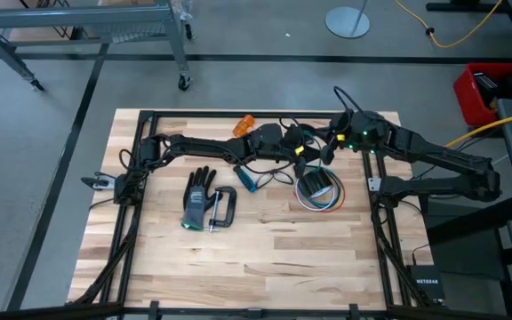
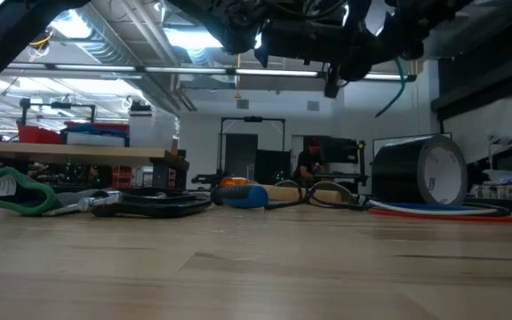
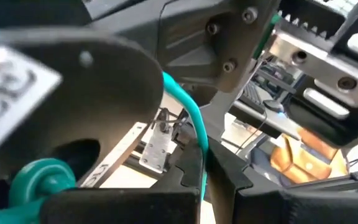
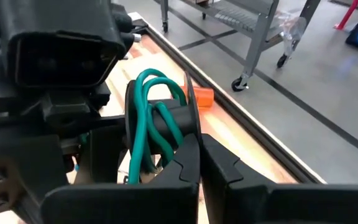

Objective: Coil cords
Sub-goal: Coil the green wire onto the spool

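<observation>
Both grippers meet mid-air, fingers clamped on teal-green cord and its spool: right gripper pinches black spool's rim, left gripper pinches single strand running lengthwise between fingertips.

A black glove lies touching a C-clamp on the wooden table, near a tape roll

Grey floor, wheeled metal rack

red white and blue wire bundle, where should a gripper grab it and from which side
Judging by its pose, grip the wire bundle from straight above, on its front arc facing bare table. It lies flat as a loop, and the tape roll crowds its far side.
</observation>
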`<move>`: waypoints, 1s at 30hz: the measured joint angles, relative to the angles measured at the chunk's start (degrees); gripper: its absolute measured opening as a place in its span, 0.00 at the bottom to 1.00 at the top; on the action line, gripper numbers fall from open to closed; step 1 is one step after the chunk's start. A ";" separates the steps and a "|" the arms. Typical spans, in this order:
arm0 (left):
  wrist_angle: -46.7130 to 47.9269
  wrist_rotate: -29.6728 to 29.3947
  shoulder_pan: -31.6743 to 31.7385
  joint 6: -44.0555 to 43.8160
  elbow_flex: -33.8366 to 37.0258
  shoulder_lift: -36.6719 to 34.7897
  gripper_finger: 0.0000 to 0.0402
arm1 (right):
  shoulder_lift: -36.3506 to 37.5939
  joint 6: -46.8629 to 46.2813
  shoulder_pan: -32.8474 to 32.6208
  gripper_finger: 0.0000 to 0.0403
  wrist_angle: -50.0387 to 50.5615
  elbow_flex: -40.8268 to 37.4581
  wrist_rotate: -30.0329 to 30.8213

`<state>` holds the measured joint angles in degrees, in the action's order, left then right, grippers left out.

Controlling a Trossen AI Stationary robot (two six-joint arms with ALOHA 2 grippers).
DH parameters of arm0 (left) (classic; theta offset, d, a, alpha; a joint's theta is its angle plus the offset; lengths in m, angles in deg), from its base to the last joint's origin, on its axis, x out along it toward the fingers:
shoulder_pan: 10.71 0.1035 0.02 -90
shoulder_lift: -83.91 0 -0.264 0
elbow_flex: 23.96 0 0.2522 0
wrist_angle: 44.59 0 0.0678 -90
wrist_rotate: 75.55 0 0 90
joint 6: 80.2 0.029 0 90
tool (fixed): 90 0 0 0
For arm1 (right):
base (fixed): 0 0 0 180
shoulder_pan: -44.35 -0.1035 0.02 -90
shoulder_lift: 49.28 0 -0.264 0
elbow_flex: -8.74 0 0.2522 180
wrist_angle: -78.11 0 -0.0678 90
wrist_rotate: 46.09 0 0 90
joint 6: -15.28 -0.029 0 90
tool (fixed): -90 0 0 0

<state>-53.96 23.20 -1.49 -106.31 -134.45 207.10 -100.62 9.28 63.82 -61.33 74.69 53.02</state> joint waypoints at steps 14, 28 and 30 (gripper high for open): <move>0.47 -15.08 -2.68 24.05 0.02 -0.02 0.00 | 0.75 -0.24 0.00 0.00 -3.89 0.01 0.52; 0.23 -25.40 -5.16 30.60 0.04 0.00 0.00 | 8.41 -0.24 0.04 0.00 -3.74 0.04 0.82; 0.23 -25.87 -5.20 30.81 0.04 0.00 0.00 | 10.15 -0.24 0.04 0.00 -3.42 0.04 0.33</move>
<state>-53.73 -2.67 -6.70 -75.49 -134.41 207.10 -90.47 9.04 63.86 -64.76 74.73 53.36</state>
